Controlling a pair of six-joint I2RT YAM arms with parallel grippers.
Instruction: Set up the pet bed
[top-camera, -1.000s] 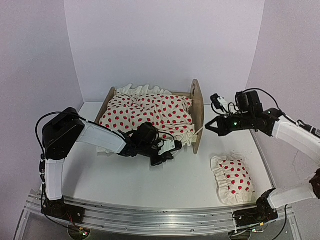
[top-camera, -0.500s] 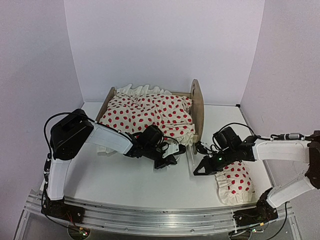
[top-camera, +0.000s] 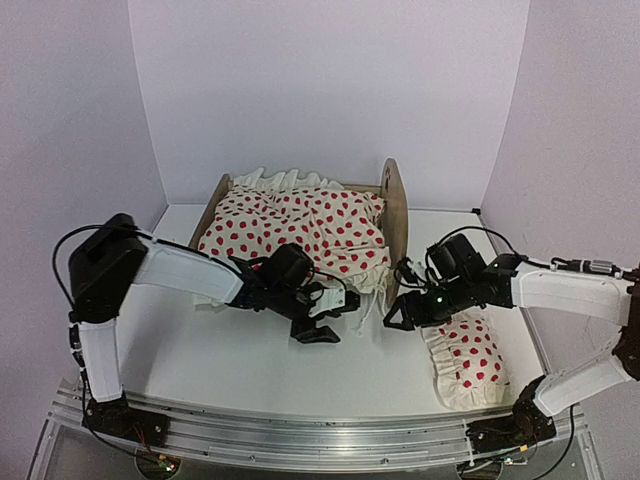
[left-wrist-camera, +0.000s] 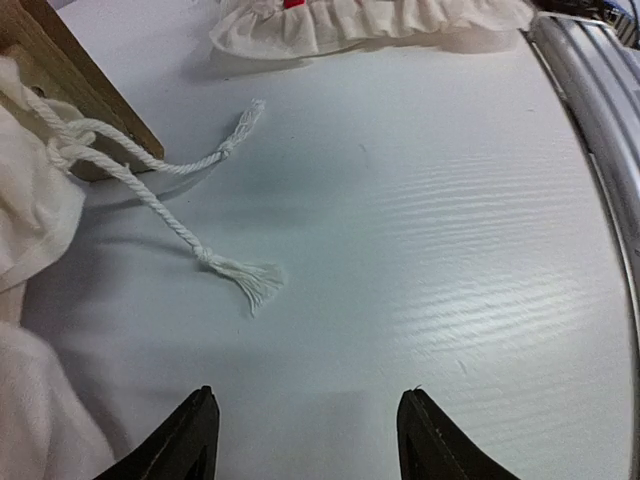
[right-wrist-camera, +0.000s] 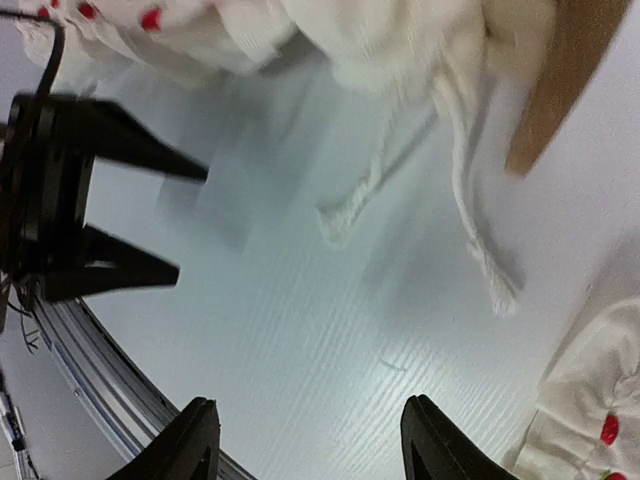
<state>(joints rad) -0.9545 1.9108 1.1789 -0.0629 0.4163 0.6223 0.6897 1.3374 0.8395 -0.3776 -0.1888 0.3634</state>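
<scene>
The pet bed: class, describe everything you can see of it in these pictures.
The pet bed is a small light plywood frame: a tall rounded headboard on the right with a small cutout near its top, a lower board on the left. It stands upright on the white table by the back wall. A cream red-spotted ruffled blanket covers it. White frayed cords lie on the table at its near headboard corner.

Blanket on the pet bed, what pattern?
The blanket is cream with red spots, clearest in the top external view.

Cream blanket (top-camera: 300, 222), red-spotted; pale wooden pet bed (top-camera: 396, 215); white table (top-camera: 230, 362).
</scene>
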